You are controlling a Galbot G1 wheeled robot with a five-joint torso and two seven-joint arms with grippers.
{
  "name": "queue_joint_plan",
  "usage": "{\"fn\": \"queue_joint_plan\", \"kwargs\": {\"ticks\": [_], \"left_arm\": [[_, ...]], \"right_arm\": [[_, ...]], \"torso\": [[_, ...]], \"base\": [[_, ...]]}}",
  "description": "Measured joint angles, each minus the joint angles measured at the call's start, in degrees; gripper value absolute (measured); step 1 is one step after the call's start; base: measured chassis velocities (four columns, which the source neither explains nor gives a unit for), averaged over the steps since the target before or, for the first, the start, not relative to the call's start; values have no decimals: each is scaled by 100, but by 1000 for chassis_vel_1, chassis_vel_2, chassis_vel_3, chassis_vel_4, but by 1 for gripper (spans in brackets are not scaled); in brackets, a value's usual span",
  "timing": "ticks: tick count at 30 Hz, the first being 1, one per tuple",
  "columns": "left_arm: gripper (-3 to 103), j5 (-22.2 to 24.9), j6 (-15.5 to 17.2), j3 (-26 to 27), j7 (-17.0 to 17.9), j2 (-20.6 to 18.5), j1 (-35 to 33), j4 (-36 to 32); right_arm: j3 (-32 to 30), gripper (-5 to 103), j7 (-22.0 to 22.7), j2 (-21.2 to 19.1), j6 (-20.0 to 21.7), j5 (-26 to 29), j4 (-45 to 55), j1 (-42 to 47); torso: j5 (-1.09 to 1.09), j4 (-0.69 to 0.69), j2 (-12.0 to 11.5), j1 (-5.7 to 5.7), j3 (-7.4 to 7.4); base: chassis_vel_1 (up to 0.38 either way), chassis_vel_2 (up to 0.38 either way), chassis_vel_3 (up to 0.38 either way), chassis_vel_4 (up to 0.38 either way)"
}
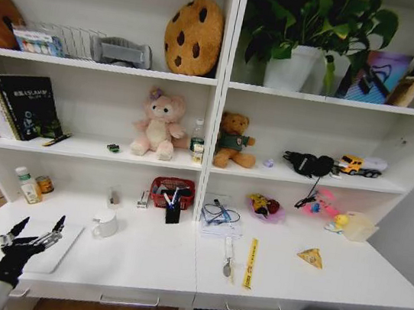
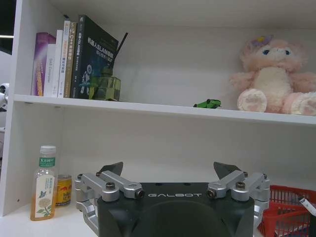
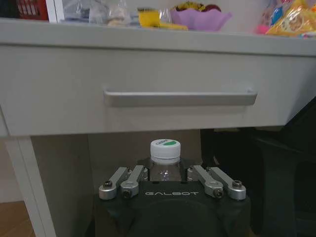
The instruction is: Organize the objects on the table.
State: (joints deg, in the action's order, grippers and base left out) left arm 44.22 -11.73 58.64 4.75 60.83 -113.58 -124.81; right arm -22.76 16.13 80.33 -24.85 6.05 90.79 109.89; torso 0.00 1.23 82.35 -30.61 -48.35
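Holding a small bottle point(image 3: 165, 163) with a white and green cap, your right gripper point(image 3: 168, 183) sits below the table point(image 1: 138, 261), facing the silver handle point(image 3: 179, 97) of a drawer point(image 3: 148, 84); its fingers are closed on the bottle. On the tabletop the clutter is spread out: a laptop point(image 1: 28, 247) at the near left, a mug point(image 1: 105, 224) just right of it, a red basket point(image 1: 172, 192) further back, a yellow strip point(image 1: 250, 262) and a tool point(image 1: 229, 257) near the middle. Your left gripper point(image 1: 32, 234) hovers over the laptop with its fingers spread wide and nothing between them. I judge you are partway through putting the bottle away. Next you would need to open the right gripper's fingers and let it go below the table edge.
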Motion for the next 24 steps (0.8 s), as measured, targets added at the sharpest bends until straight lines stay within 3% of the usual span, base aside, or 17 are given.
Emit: {"fn": "queue_joint_plan", "kwargs": {"ticks": [6, 11, 16, 19, 20, 24], "left_arm": [[100, 0, 0, 0, 0, 0, 0, 0], [100, 0, -1, 0, 0, 0, 0, 0], [100, 0, -1, 0, -1, 0, 0, 0], [100, 0, -1, 0, -1, 0, 0, 0], [100, 0, -1, 0, -1, 0, 0, 0], [100, 0, -1, 0, -1, 0, 0, 0]], "right_arm": [[122, 30, -117, -72, -94, 80, -896, -685], [298, 30, -276, -132, -246, 233, -2152, -2085], [306, 26, -332, -124, -141, 314, -2543, -2559], [360, 41, -353, -191, -73, 330, -2651, -2494], [360, 41, -353, -191, -73, 330, -2651, -2494], [365, 57, -334, -232, -335, 248, -2477, -1948]], "torso": [[0, 2, 0, 0, 0], [1, -1, -1, -1, -1], [0, -2, -1, -1, -1], [-1, 0, -1, -1, 0], [-1, 0, -1, -1, 0], [-1, 2, -1, 0, 0]], "base": [[0, 0, 0, 0], [0, 0, 0, 0], [0, 0, 0, 0], [0, 0, 0, 0], [0, 0, 0, 0], [0, 0, 0, 0]]}}
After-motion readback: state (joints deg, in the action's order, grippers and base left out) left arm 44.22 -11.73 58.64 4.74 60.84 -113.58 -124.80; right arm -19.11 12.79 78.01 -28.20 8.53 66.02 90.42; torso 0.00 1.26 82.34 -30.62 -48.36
